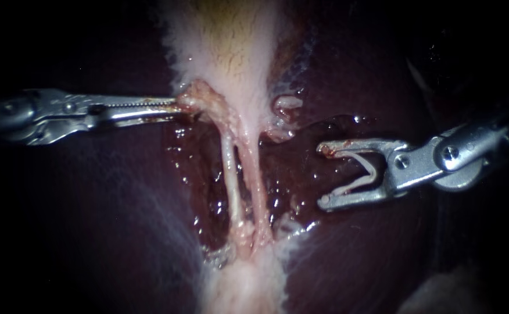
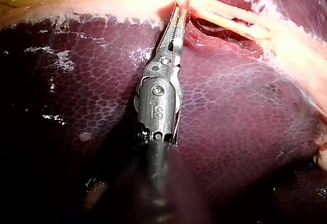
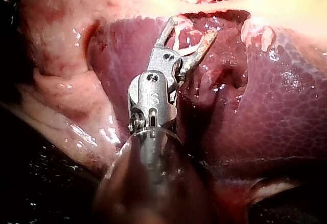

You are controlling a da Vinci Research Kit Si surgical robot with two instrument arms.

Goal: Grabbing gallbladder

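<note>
The pale gallbladder (image 1: 225,46) lies at the top centre, narrowing to a pinkish neck. My left instrument (image 1: 182,106) comes in level from the left, and its toothed jaws are shut on the left edge of that neck. In the left wrist view the same left instrument (image 2: 180,9) grips the tissue where two tubes begin. The left tube (image 1: 229,174) and the right tube (image 1: 255,186) run down from the neck, close together. My right instrument (image 1: 323,174) stands to their right, apart from them. Its jaws stand wide and hold a white clip (image 1: 359,174); the right wrist view shows this right instrument (image 3: 190,28) and the clip (image 3: 185,45) too.
Dark red liver (image 1: 92,221) surrounds the field, with a wet raw bed (image 1: 301,174) around the tubes. Pale fatty tissue (image 1: 248,279) lies where the tubes end below. A small pale stub (image 1: 286,104) sits right of the neck.
</note>
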